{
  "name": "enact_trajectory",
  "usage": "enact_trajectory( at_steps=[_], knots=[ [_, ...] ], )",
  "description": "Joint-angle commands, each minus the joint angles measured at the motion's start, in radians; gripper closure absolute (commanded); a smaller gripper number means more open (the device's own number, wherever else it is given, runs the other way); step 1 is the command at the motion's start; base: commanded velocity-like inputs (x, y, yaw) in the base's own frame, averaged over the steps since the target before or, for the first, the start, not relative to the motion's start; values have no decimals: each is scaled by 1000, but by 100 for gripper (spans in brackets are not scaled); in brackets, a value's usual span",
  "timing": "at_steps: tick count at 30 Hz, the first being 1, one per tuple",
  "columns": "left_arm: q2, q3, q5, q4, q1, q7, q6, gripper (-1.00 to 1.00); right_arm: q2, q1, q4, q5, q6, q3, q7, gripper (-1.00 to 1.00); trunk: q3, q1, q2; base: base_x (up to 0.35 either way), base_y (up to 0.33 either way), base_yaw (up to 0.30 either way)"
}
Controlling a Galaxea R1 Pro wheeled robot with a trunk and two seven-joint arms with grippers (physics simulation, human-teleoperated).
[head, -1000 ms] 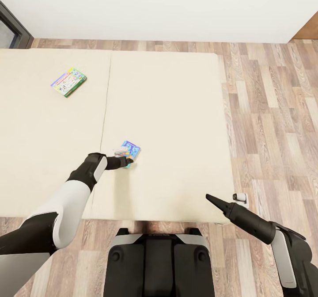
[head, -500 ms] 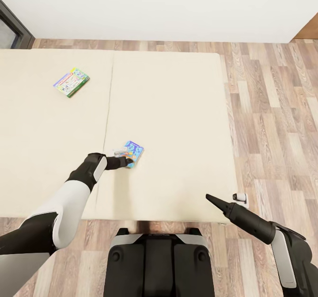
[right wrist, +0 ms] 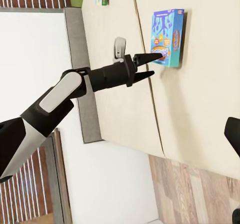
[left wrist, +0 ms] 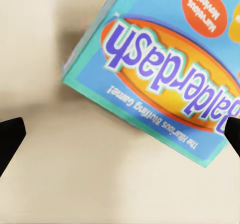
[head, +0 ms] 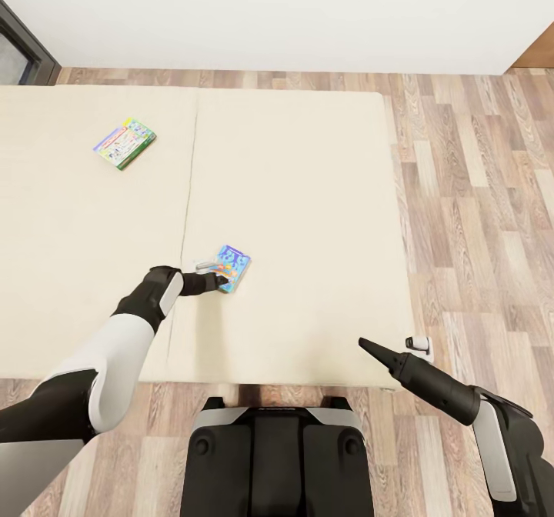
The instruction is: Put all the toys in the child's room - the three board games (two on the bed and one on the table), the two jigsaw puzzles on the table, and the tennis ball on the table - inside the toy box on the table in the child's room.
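The robot stands at the foot of the bed [head: 308, 194], its left gripper [head: 218, 278] reaching over the beige mattress toward the small blue game box [head: 231, 266], which lies flat close to the seam between the two mattress sections. In the right wrist view the left gripper's [right wrist: 150, 66] two dark fingers are spread apart, with one tip over the near edge of the blue box [right wrist: 168, 37] and the other on the bare mattress beside it; nothing is gripped. The left wrist view shows the box [left wrist: 165, 79] directly ahead and slightly off to one side of the finger gap, lying slantwise, so a corner rather than a straight edge faces the jaws. Whether the fingertip actually touches the box is hard to say.

The second game, a pale colourful box [head: 124, 143], rests well apart on the far left section of the bed. The right gripper [head: 369, 346] hangs over the mattress's near right corner, its tip tapering to a single point, though it is open and empty. The left arm is plainly nearer; the pickup will likely need the jaws turned square to the box's short width.
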Motion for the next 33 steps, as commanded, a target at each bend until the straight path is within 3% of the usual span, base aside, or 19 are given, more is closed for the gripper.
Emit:
enact_trajectory(
  at_steps=[1, 33],
  knots=[
    [-1, 8, 1, -2, 0, -1, 8, -100, 0, 0, 0, -1, 5, 0, 2, -100, -1, 1, -1, 0, 0, 0],
    [-10, 12, 4, -69, -23, 6, -9, -100, 2, -1, 0, 1, 5, 3, -34, -100, -1, 1, -1, 0, 0, 0]
  ],
)
